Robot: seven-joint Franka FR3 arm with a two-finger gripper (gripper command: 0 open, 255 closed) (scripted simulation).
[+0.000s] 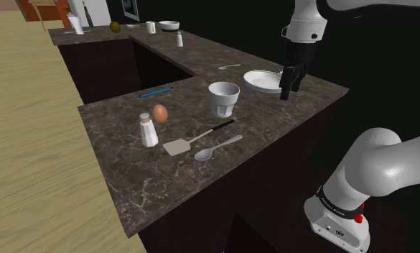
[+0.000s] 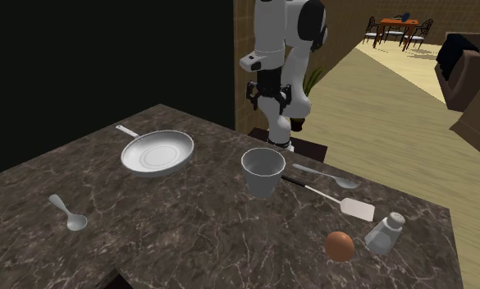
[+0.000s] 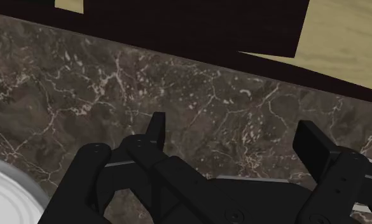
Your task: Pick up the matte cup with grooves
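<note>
Shoulder view: shows white cup [image 1: 224, 98] upright on dark marble countertop [image 1: 258, 118], between white frying pan [image 1: 262, 80] and spatula [image 1: 194, 139]. Puts gripper [image 1: 290, 89] above the counter just beside the pan, near the cup but apart from it. Also catches blue pen [image 1: 155, 92] by the counter's inner edge, plus egg [image 1: 160, 112], salt shaker [image 1: 148, 130], spoon [image 1: 217, 147].

Second exterior view: adds the pan's handle, pointing away from the cup. Places the cup mid-counter; matte, tapering wall with faint vertical grooves, wide open mouth.

Wrist view: looks down on bare marble, pan rim just at one corner. Fingers [image 3: 156, 130] spread well apart, clasping nothing.
</note>
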